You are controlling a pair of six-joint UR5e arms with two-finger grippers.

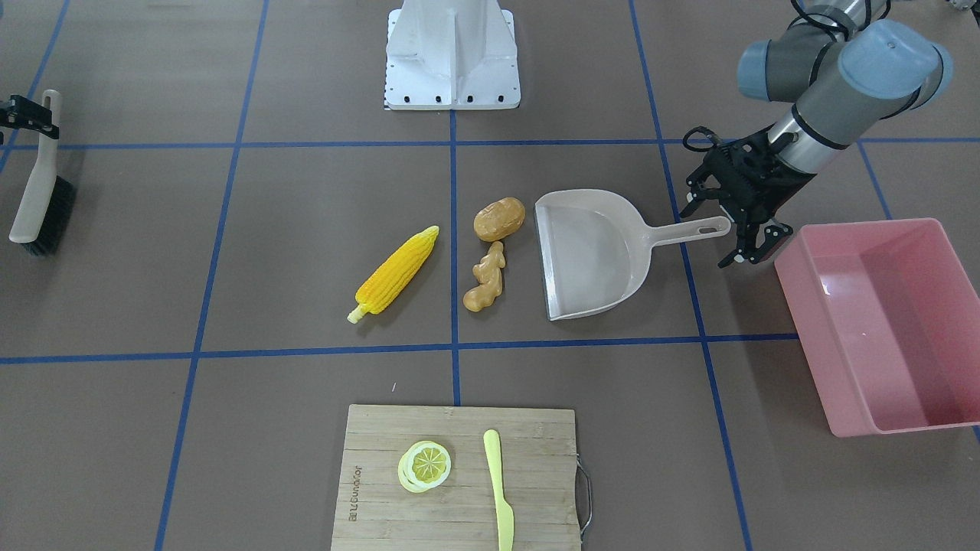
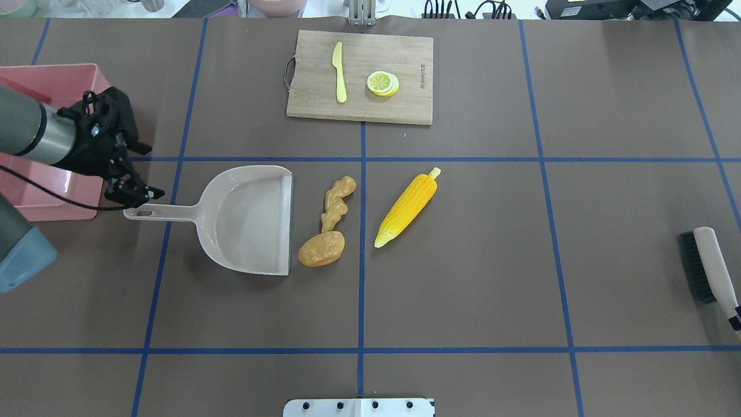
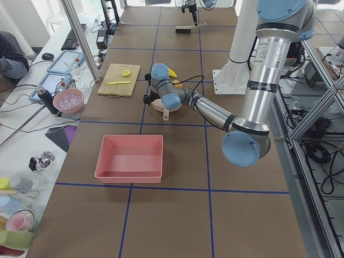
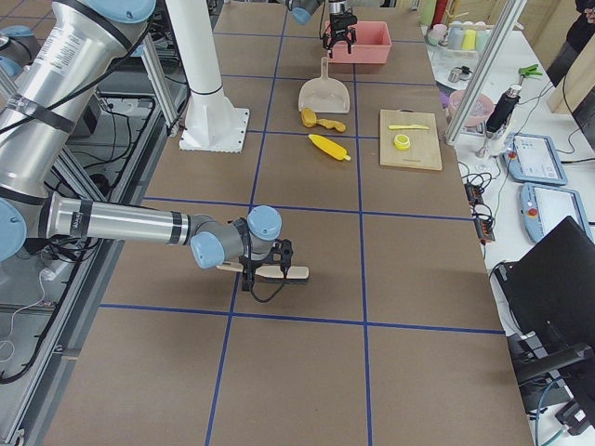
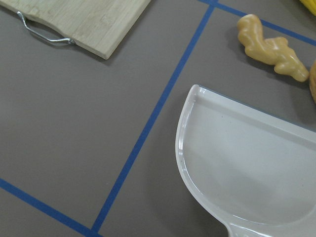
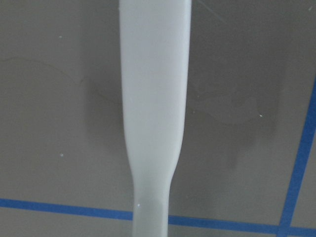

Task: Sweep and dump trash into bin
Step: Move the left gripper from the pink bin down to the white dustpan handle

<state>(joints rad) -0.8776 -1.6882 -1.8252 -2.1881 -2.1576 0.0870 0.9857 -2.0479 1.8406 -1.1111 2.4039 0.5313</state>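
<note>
Nothing is swept yet: the corn [image 2: 407, 205], potato [image 2: 322, 249] and ginger [image 2: 337, 202] lie beyond the dustpan [image 2: 246, 217]. The left gripper [image 2: 136, 194], open, hovers at its handle, the bin [image 1: 880, 321] just behind. The right gripper [image 1: 21, 115] holds the brush [image 1: 42, 195].

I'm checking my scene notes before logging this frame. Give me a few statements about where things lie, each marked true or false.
1. The dustpan is empty. True.
2. The corn cob lies in the pink bin. False: it lies on the table; the bin is empty.
3. The potato sits just off the dustpan's open edge. True.
4. The left gripper is at the cutting board. False: it is at the end of the dustpan's handle.
5. The ginger root lies on the cutting board. False: it lies on the table between dustpan and corn cob.
</note>
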